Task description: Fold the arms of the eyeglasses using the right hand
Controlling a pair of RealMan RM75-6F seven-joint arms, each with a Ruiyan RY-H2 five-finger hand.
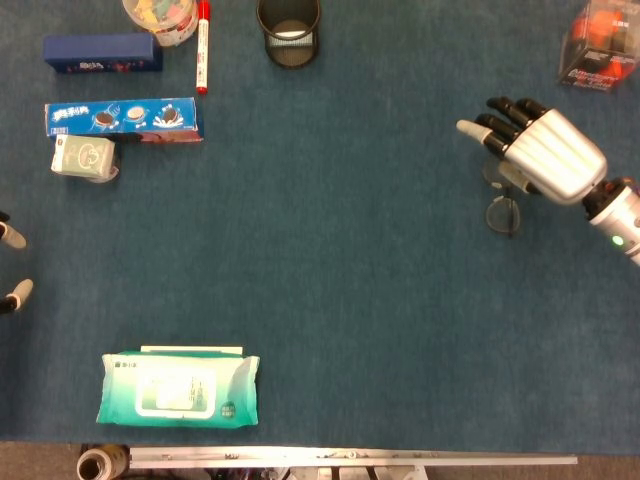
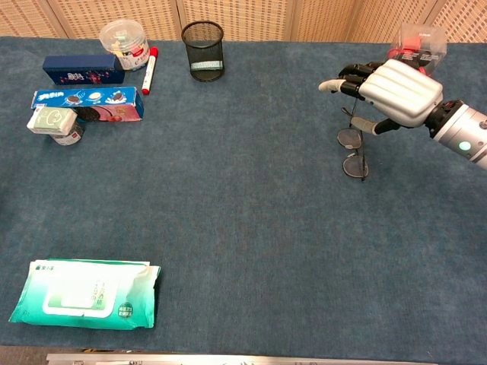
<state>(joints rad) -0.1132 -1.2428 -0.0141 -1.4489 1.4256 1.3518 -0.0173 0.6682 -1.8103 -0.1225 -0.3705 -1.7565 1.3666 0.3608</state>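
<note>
the right hand (image 2: 396,95) hovers over the eyeglasses (image 2: 351,152), palm down with its fingers stretched out and a little apart, holding nothing; the eyeglasses lie on the blue tabletop (image 2: 251,205) at the right side, lenses toward the middle of the table, the upper lens partly under the hand; whether the arms are open or already folded is hard to tell, since the hand hides that part (in the head view only the two lenses (image 1: 503,212) show clearly below the fingers); i judge the step to be the approach to the frame, with no fold visibly made; the next move would call for lowering the fingers onto one arm and sweeping it in toward the lenses without pushing the whole frame across the cloth.

the left hand (image 1: 12,265) shows only as a couple of fingertips at the left edge of the head view, so its state cannot be told; the tabletop is covered in dark blue felt-like fabric; on it sit a mesh pen cup (image 2: 203,49), a red marker (image 2: 148,68), a cookie box (image 2: 87,103), a wet-wipes pack (image 2: 84,304) and a clear box (image 2: 417,42) behind the right hand; woven panels stand behind the table.
</note>
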